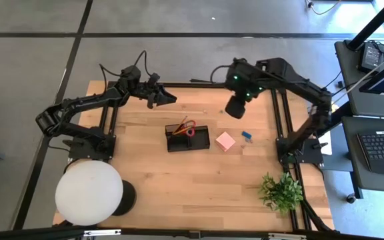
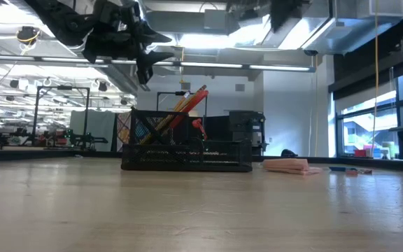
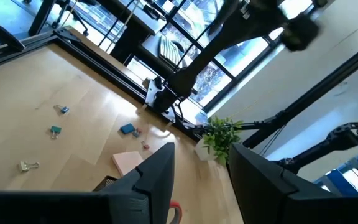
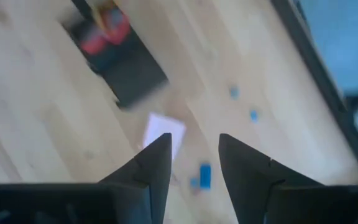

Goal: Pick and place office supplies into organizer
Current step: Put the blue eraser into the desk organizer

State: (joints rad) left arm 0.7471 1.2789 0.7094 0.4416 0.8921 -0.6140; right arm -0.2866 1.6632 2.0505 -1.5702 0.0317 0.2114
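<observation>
**Right arm hangs nearest the loose supplies beside the organizer**

I see my right gripper (image 4: 194, 163) raised above the table's far right part, fingers apart and empty. Through its own camera, the pink sticky-note block (image 4: 163, 135) and a small blue piece (image 4: 204, 175) lie on the wood straight ahead between the fingertips. From above, the note block (image 1: 225, 141) sits flat just right of the black organizer (image 1: 188, 138), with the blue piece (image 1: 247, 136) a little further right. Both are nearer my right gripper (image 1: 235, 108) than my left.

The organizer is mid-table and already holds red-handled scissors (image 1: 189, 131) and pencils (image 1: 180, 126), leaning upright.

My left gripper (image 1: 165, 98) hovers high at the far left, fingers apart, holding nothing. I judge the next pick belongs to the right arm, descending toward the small blue piece.
</observation>
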